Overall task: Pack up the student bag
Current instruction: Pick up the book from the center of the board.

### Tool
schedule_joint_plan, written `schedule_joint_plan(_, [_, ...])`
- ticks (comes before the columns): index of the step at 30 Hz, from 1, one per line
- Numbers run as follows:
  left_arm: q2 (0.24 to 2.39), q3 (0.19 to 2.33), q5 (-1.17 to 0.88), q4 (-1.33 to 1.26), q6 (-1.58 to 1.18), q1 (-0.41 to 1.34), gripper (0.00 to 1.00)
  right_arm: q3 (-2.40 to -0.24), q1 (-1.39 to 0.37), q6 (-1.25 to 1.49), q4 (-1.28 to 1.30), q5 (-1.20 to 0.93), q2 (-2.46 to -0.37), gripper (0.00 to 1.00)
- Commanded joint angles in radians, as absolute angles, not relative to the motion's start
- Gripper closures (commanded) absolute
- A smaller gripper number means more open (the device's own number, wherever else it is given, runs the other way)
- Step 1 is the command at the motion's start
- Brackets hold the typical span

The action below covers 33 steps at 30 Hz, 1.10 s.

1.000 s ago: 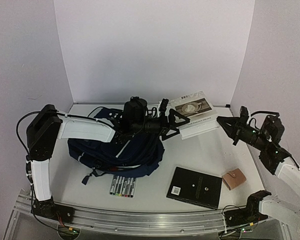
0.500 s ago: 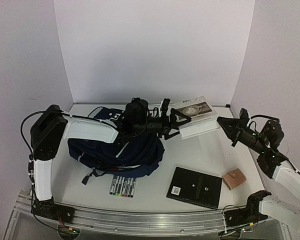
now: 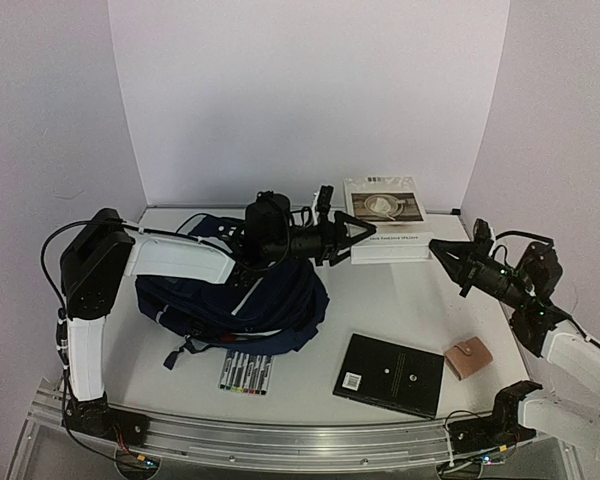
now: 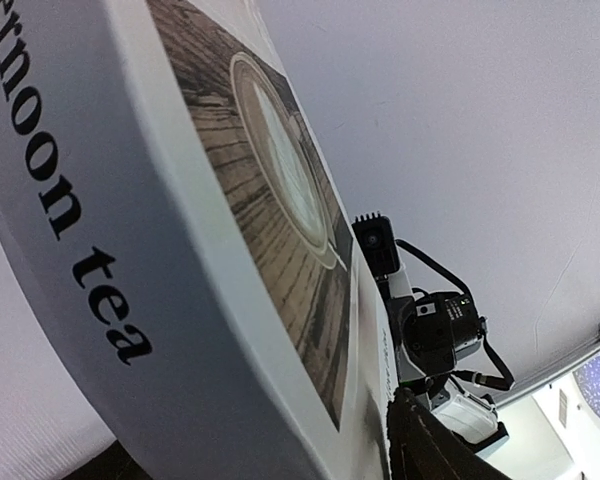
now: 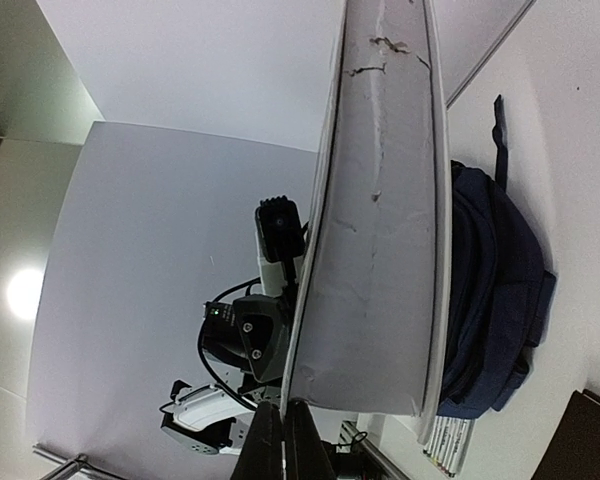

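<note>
The left arm reaches level over the backpack (image 3: 270, 310), which slumps just left of the book (image 3: 383, 205). The left gripper (image 3: 352, 240) clamps the tilted book's left edge. The right gripper (image 3: 440, 247), fingers pinched together, points at the book's right edge, with bare table (image 3: 400, 300) in front.

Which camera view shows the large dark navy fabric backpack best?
Top external view: nearly the whole navy backpack shows. The right wrist view shows only part, behind a thick white book; the left wrist view shows none.

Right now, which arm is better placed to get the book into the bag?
Left, probably: the left claw straddles the book's edge right beside the bag; the right claw is shut, on the book's far side from the bag.
</note>
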<state>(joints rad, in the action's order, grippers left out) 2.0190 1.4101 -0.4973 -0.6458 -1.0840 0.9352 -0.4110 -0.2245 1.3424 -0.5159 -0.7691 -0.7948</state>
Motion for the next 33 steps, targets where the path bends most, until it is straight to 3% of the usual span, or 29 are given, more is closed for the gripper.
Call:
schedule_joint_plan(1, [1.931,1.412,-0.504,-0.736,-1.052,0.944,0.39,-0.422,-0.228,1.297,-0.566,-0.826,-0.813,0.97])
schedule_joint_plan(7, [1.9,1.367,-0.498,-0.744,-1.049,0.939,0.5,-0.428,-0.228,1.204,-0.535,-0.805,-0.85,0.85])
schedule_joint_plan(10, [1.886,1.348,-0.506,-0.746,-1.047,0.937,0.56,-0.472,-0.228,1.069,-0.443,-0.78,-0.866,0.66])
schedule_joint_plan(14, [1.871,1.328,-0.528,-0.735,-1.039,0.934,0.63,-0.553,-0.228,0.89,-0.31,-0.759,-0.902,0.32])
schedule_joint_plan(20, [1.85,1.311,-0.58,-0.72,-1.005,0.934,0.68,-0.636,-0.228,0.754,-0.288,-0.8,-1.016,0.05])
schedule_joint_plan(26, [1.834,1.299,-0.653,-0.703,-0.968,0.934,0.68,-0.696,-0.229,0.712,-0.291,-0.904,-1.13,0.02])
schedule_joint_plan(33, [1.843,1.333,-0.687,-0.571,-0.915,0.933,0.68,-0.728,-0.235,0.759,-0.387,-1.032,-1.104,0.23])
